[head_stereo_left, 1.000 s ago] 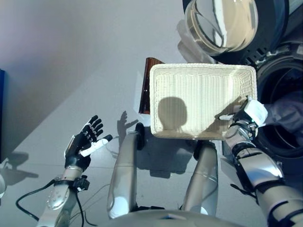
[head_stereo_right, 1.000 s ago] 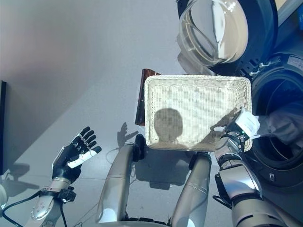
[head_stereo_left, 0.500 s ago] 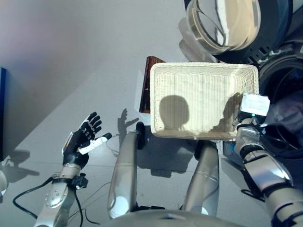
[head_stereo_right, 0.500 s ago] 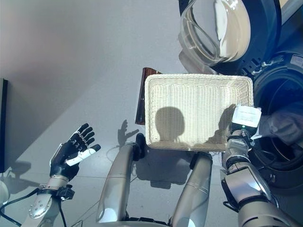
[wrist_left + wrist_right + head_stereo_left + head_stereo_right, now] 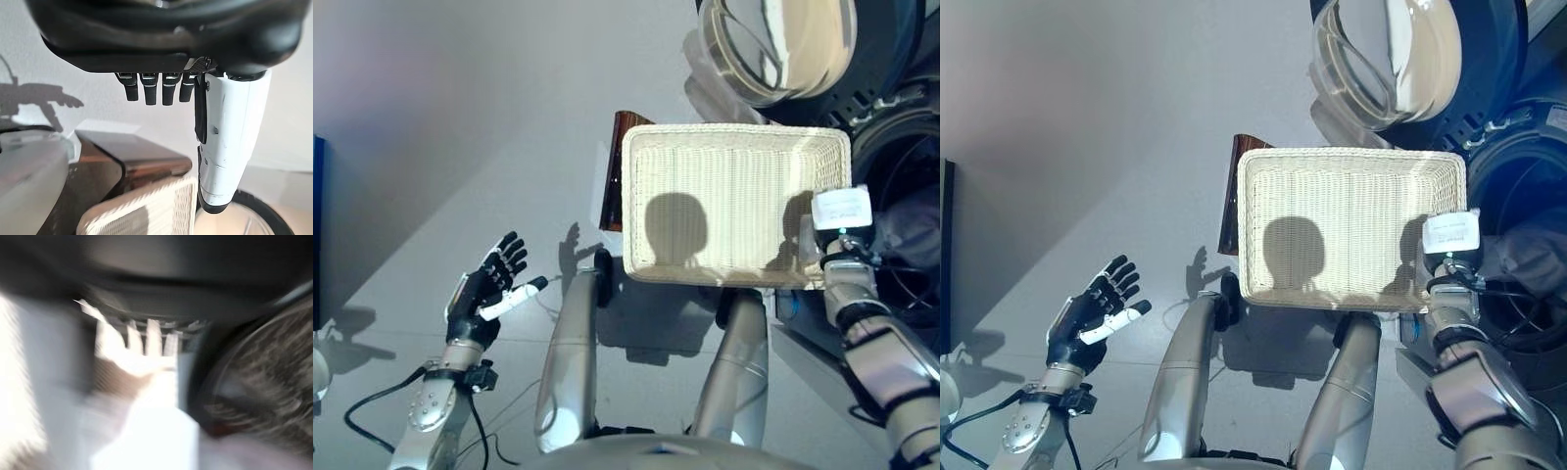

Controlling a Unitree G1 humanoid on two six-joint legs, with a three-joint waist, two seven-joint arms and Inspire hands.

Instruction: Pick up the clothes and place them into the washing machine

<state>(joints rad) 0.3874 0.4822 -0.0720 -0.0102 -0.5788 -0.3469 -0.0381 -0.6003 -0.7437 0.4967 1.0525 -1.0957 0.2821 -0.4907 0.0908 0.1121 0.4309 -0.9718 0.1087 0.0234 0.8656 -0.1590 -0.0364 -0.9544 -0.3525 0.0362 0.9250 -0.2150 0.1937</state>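
Note:
A grey garment (image 5: 913,231) lies inside the washing machine's dark drum (image 5: 901,147) at the right edge. The white wicker basket (image 5: 641,196) in front of me holds nothing. My right hand (image 5: 840,241) is at the basket's right rim, beside the drum opening; a white box on its wrist covers it, and its own wrist view is a blur of pale wicker and grey cloth (image 5: 266,396). My left hand (image 5: 489,292) hovers low on the left over the floor, open, with fingers (image 5: 154,90) straight and spread, far from the basket.
The machine's round glass door (image 5: 773,44) stands open above the basket. A brown stool-like piece (image 5: 615,174) sticks out from under the basket's left side. Grey floor stretches to the left, with a dark edge (image 5: 317,235) at the far left.
My right hand has moved farther forward and to the right along the basket's right rim, toward the drum. The left hand has barely shifted.

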